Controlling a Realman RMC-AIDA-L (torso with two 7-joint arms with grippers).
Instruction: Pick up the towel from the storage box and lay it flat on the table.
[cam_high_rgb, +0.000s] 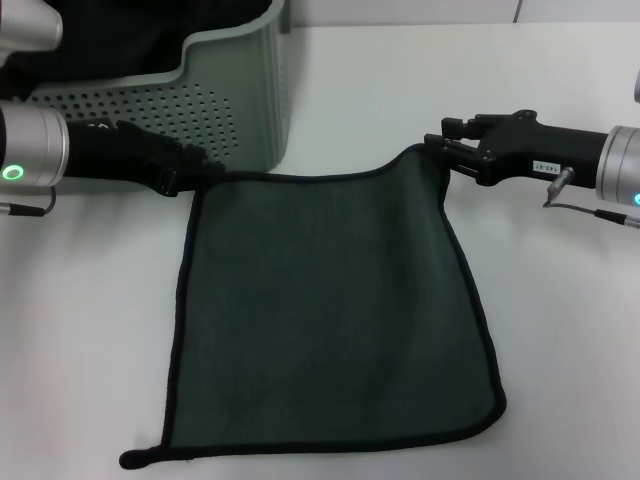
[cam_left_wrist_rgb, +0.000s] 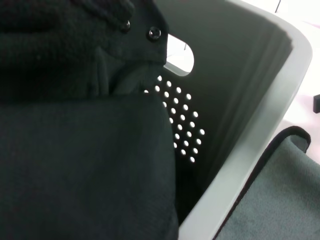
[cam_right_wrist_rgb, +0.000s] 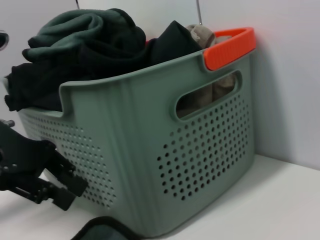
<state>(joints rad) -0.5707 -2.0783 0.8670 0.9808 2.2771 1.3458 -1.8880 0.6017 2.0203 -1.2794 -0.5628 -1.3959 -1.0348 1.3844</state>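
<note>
The dark green towel (cam_high_rgb: 330, 310) with black edge binding lies spread flat on the white table (cam_high_rgb: 560, 330), just in front of the pale green storage box (cam_high_rgb: 235, 95). My left gripper (cam_high_rgb: 195, 175) is at the towel's far left corner, beside the box wall, its jaws slightly apart. My right gripper (cam_high_rgb: 440, 150) is at the towel's far right corner, which rises slightly towards it, and its jaws stand apart. The left wrist view shows the box rim (cam_left_wrist_rgb: 260, 150) and the towel (cam_left_wrist_rgb: 285, 195). The right wrist view shows the box (cam_right_wrist_rgb: 165, 145) and a towel corner (cam_right_wrist_rgb: 102, 231).
Black fabric (cam_left_wrist_rgb: 75, 150) and other dark clothes (cam_right_wrist_rgb: 90, 37) fill the box, which has an orange handle (cam_right_wrist_rgb: 230, 45). The left gripper (cam_right_wrist_rgb: 45, 175) also shows in the right wrist view beside the box. Bare white table lies to the right and left of the towel.
</note>
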